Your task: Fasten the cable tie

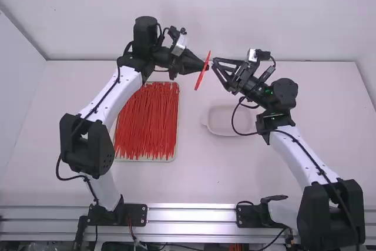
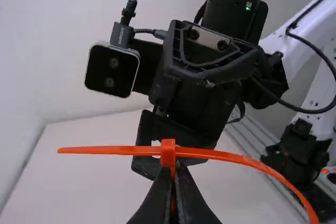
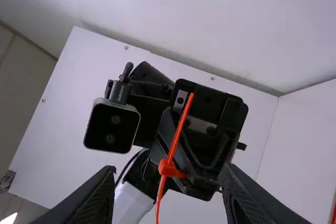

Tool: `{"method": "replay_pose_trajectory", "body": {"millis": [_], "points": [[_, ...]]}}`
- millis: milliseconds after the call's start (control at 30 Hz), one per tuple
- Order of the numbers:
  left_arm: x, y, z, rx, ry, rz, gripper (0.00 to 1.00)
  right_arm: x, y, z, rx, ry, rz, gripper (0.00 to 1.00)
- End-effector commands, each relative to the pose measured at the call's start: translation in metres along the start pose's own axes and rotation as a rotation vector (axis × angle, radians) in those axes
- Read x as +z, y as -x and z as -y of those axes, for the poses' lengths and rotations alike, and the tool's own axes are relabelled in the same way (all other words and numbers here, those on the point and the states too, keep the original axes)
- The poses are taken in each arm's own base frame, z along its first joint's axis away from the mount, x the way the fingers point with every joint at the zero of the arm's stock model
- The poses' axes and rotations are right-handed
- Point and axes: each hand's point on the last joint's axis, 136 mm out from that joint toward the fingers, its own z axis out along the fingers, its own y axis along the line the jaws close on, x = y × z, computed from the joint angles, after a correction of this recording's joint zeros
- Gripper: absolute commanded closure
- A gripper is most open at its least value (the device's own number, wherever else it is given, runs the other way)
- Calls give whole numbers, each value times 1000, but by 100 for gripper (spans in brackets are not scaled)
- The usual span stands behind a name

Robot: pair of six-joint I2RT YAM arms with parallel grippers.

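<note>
1. White table (image 1: 235,163) w/ both arms raised over its far half.
2. Tray (image 1: 147,159) holding a heap of red ties (image 1: 147,119) lay under the left arm; white dish (image 1: 226,120) sat near it, on the right arm's side.
3. Right gripper (image 3: 168,170): fingers spread wide, gripping nothing, facing the other close up.
4. Left gripper (image 2: 172,192): fingers pinched tight on the tie.
5. Red cable tie (image 1: 202,70) hung in mid-air btwn the two grippers, well above the table, strap sticking out both sides of the fingers.
</note>
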Motion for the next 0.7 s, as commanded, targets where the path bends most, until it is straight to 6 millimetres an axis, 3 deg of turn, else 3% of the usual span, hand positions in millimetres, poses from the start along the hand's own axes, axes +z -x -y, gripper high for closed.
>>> {"method": "replay_pose_trajectory", "body": {"millis": [0,367,667], "points": [[5,3,9,-37,-38,8,99,1,1,-9,-18,18,-12,46],[16,2,15,-46,-64,8,99,-5,12,-7,-1,10,21,46],[29,5,20,-9,-97,11,99,-6,15,-19,-28,51,34,47]]}}
